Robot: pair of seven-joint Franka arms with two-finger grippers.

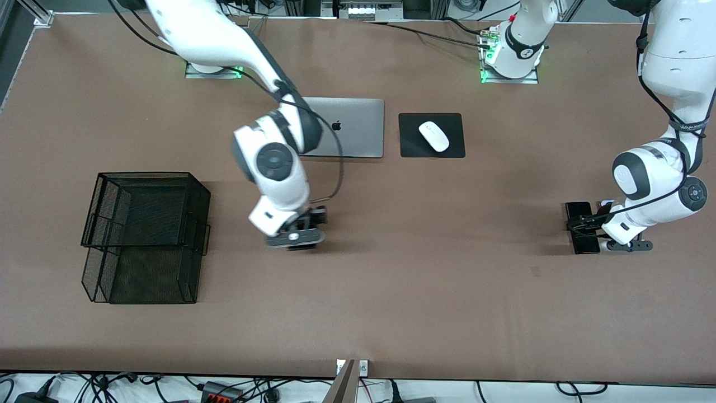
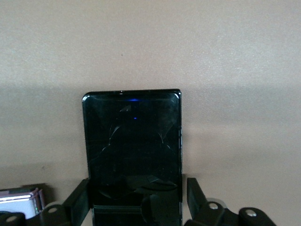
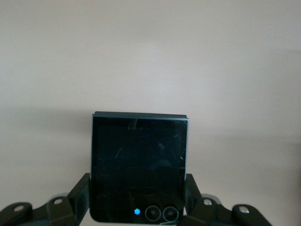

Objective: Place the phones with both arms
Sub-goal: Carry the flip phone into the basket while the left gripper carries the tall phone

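Observation:
In the right wrist view a squarish phone [image 3: 137, 160] with a black face, a pale lavender rim and two camera circles sits between the fingers of my right gripper [image 3: 137, 181], which is shut on it. In the front view this gripper [image 1: 302, 243] is over the middle of the table, nearer the camera than the laptop, and its hand hides the phone. At the left arm's end of the table my left gripper [image 1: 587, 226] is low over a long black phone [image 1: 584, 245]. Its fingers straddle this phone [image 2: 131, 141]. One finger [image 2: 81, 197] touches an edge, and the other shows a narrow gap.
A black mesh tray set [image 1: 145, 235] stands toward the right arm's end. A silver laptop [image 1: 358, 129] and a white mouse [image 1: 434, 135] on a black pad [image 1: 414, 148] lie near the arms' bases. A small pale flat thing with a lavender edge [image 2: 19, 200] lies beside the long phone.

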